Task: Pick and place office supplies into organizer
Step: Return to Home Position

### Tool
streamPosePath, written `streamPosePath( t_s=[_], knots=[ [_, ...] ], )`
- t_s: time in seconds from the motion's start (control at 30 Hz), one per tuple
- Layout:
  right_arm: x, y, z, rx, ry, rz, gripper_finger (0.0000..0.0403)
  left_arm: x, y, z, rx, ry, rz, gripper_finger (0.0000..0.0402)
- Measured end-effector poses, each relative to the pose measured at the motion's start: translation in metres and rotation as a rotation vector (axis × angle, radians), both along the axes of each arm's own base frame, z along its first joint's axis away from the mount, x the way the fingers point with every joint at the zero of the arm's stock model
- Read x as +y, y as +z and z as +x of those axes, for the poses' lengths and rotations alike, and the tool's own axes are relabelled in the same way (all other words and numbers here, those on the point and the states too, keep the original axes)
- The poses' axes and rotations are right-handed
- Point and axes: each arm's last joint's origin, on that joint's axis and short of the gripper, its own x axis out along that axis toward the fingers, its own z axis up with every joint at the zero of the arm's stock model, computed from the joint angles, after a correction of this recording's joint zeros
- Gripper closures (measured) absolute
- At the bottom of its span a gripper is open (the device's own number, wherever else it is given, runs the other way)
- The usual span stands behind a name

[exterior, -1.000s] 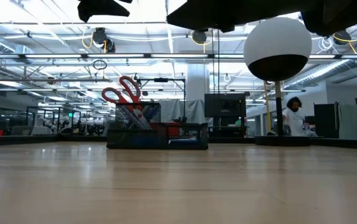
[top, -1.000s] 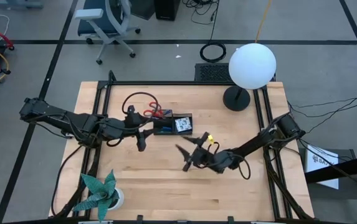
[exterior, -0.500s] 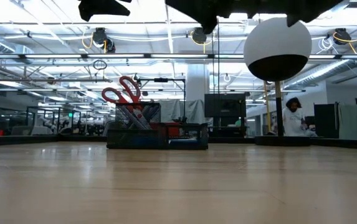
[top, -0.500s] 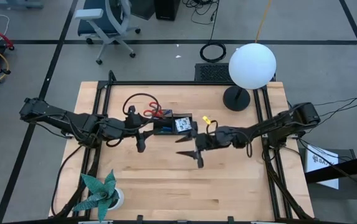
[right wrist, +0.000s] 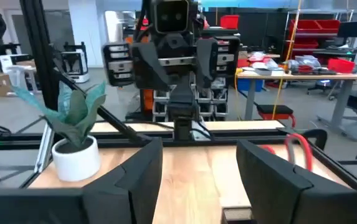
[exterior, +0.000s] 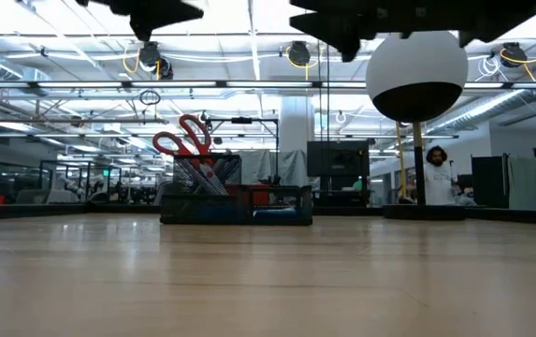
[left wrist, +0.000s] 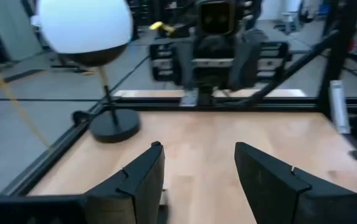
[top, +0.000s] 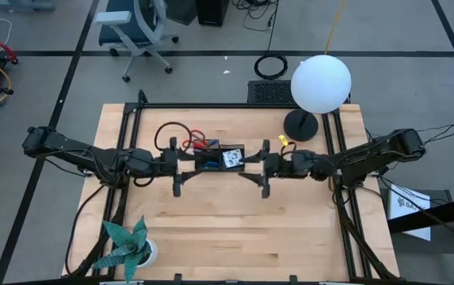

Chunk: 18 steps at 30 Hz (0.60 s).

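Red scissors upright: low view alone.

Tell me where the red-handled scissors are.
The red-handled scissors stand handles-up in the organizer, at its end toward the left gripper in the high view.

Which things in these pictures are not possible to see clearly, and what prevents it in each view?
- Contents of the small black mesh organizer: too small to tell apart in the high view. In the low view its own wall partly hides everything except the red-handled scissors standing out on top.
- The left gripper and the right gripper, both open: in the low view the top edge cuts them off.
- The person beyond the table: too small in the low view.
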Motion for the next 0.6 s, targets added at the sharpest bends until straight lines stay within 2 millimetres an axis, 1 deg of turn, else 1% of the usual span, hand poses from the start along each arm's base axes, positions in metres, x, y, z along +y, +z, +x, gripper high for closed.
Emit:
streamPosePath(
  t_s=[0.13,0.23,0.33,0.4,0.47,0.53,0.6],
  knots=[
    [-0.004,0.003,-0.023,-0.031,-0.004,0.001,0.0206,0.014,-0.008,-0.013,0.015,0.036,-0.006,0.0197],
    [-0.006,0.005,-0.041,-0.075,-0.006,-0.005,0.0206,0.019,-0.007,-0.024,-0.053,-0.063,0.022,0.0197],
    [-0.008,0.006,-0.057,-0.115,-0.008,-0.002,0.0206,0.021,-0.018,-0.033,-0.098,-0.186,0.073,0.0197],
    [-0.009,0.008,-0.063,-0.142,-0.01,0.003,0.0206,0.026,-0.027,-0.039,-0.117,-0.2,0.069,0.0197],
    [-0.01,0.007,-0.069,-0.144,-0.01,0.002,0.0206,0.031,-0.027,-0.042,-0.183,-0.179,0.033,0.0197],
    [-0.01,0.009,-0.071,-0.156,-0.015,0.005,0.0206,0.036,-0.03,-0.047,-0.192,-0.172,0.013,0.0197],
    [-0.011,0.011,-0.074,-0.166,-0.032,0.016,0.0206,0.039,-0.029,-0.05,-0.223,-0.192,0.013,0.0197]
  ],
)
